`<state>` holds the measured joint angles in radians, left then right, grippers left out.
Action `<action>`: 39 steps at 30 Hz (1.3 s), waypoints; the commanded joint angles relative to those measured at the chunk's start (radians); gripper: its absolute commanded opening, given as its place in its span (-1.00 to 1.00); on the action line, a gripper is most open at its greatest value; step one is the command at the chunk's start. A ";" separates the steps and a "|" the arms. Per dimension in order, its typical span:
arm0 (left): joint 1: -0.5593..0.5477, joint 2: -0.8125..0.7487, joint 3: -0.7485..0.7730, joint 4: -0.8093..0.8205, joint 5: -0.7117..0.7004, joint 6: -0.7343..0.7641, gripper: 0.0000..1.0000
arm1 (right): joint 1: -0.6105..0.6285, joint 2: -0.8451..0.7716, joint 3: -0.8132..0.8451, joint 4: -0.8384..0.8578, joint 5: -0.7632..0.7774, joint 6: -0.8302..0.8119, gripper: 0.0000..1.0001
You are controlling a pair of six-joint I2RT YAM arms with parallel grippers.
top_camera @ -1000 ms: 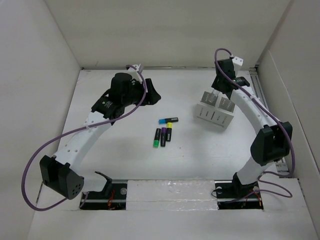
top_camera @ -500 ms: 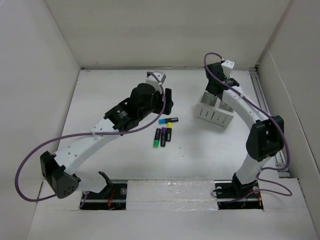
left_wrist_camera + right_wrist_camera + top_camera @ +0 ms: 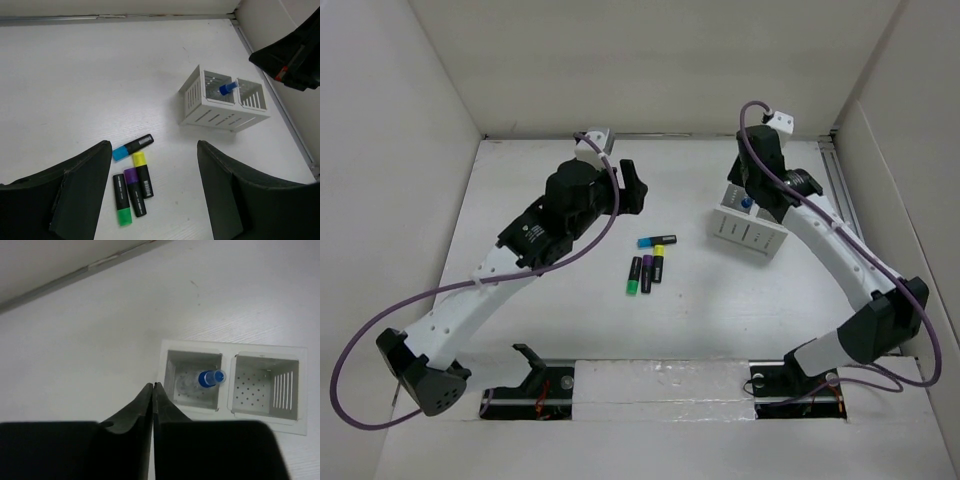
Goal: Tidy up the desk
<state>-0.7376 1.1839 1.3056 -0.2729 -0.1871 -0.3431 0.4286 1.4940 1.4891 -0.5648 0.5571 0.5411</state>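
On the white desk [image 3: 560,300] lie several highlighters in a loose cluster: blue [image 3: 657,240], yellow [image 3: 659,262], purple [image 3: 646,272] and green [image 3: 633,276]. My left gripper [image 3: 630,185] hovers open behind and left of them, and its wrist view shows the blue [image 3: 132,146] and green [image 3: 121,199] ones between the spread fingers [image 3: 90,170]. My right gripper [image 3: 153,385] is shut on nothing, above the left edge of the white slotted pen holder [image 3: 227,385]. A blue-capped clear bottle stands in the holder's left compartment.
The pen holder [image 3: 748,235] stands right of the highlighters, and its right compartment is empty. White walls enclose the desk at the back and both sides. A metal rail [image 3: 840,190] runs along the right edge. Both arm bases sit at the near edge.
The right gripper's jaws have closed above the holder and its elbow has moved to the near right. The left gripper swung towards the highlighters, then drew back to the left.
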 commanded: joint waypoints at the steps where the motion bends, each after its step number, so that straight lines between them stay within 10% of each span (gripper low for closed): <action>1: 0.000 -0.026 0.040 0.011 0.018 -0.025 0.30 | 0.038 -0.052 -0.047 0.022 -0.142 -0.003 -1.00; 5: 0.000 -0.035 0.046 0.008 0.017 -0.040 0.30 | 0.195 -0.074 -0.156 0.069 -0.296 0.022 -1.00; 9: 0.000 -0.050 0.041 -0.006 0.029 -0.066 0.30 | 0.288 -0.002 -0.207 0.059 -0.316 0.054 -0.23; 13: 0.000 -0.085 0.021 -0.025 0.034 -0.089 0.30 | 0.299 0.098 -0.188 0.054 -0.356 0.043 0.12; 39: 0.000 -0.190 -0.036 -0.038 -0.018 -0.076 0.30 | 0.319 0.514 -0.036 0.042 -0.300 0.111 0.04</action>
<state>-0.7380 1.0054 1.2564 -0.3309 -0.1902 -0.4492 0.7483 1.9850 1.4078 -0.5488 0.2047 0.6216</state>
